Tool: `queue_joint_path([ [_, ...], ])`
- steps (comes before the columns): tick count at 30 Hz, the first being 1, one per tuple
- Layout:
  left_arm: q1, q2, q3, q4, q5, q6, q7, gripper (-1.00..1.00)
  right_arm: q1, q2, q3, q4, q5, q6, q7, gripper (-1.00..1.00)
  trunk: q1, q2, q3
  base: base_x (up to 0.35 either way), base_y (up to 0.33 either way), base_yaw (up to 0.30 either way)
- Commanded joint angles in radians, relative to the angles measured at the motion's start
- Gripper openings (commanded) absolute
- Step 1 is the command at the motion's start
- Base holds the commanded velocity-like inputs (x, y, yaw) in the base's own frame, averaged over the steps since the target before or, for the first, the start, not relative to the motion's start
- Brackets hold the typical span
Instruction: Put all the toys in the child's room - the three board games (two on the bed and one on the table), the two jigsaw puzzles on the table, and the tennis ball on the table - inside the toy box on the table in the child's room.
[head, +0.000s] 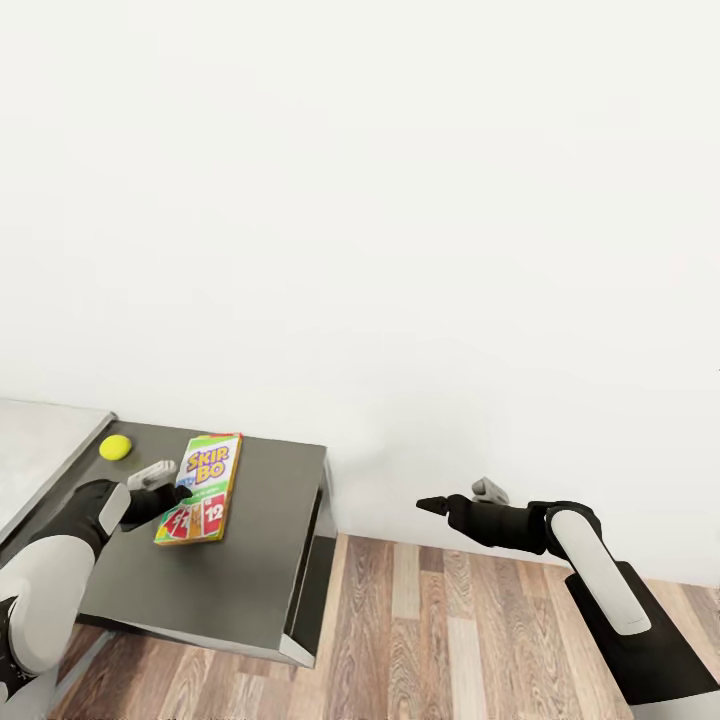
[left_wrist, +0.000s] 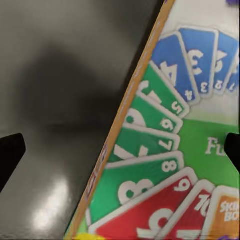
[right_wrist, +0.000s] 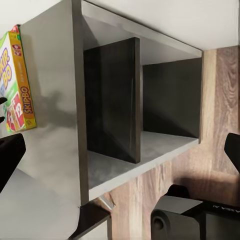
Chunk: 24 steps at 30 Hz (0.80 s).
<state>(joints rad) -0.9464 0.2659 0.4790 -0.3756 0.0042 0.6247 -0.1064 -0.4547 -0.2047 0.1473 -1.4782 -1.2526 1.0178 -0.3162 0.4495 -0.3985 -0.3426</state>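
A Skip-Bo board game box (head: 201, 486) lies flat on the dark grey table (head: 260, 560), and a yellow tennis ball (head: 115, 447) rests near the table's far left corner. My left gripper (head: 181, 492) hovers low over the box's left edge, open. In the left wrist view the box's card artwork (left_wrist: 165, 150) lies between the two spread fingertips (left_wrist: 10, 155), with one long edge running diagonally under the gripper (left_wrist: 120, 150). My right gripper (head: 432, 505) is open in the air to the right of the table, above the wooden floor, holding nothing.
The table has open shelf compartments (right_wrist: 150, 100) under its top, split by a dark divider. A lighter grey surface (head: 40, 440) adjoins the table on the left. A white wall (head: 400, 200) stands behind, wooden floor (head: 440, 640) to the right, and my base (right_wrist: 190, 220) sits close by.
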Motion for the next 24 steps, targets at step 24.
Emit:
queue_joint_path([
  [24,0.000,-0.005,0.002,0.016,-0.007,0.006,-0.002,1.00,-0.001,-0.001,0.001,-0.002,-0.010,0.001,-0.010,1.00,0.001,-0.002,-0.002,-0.009,-0.094,0.000],
])
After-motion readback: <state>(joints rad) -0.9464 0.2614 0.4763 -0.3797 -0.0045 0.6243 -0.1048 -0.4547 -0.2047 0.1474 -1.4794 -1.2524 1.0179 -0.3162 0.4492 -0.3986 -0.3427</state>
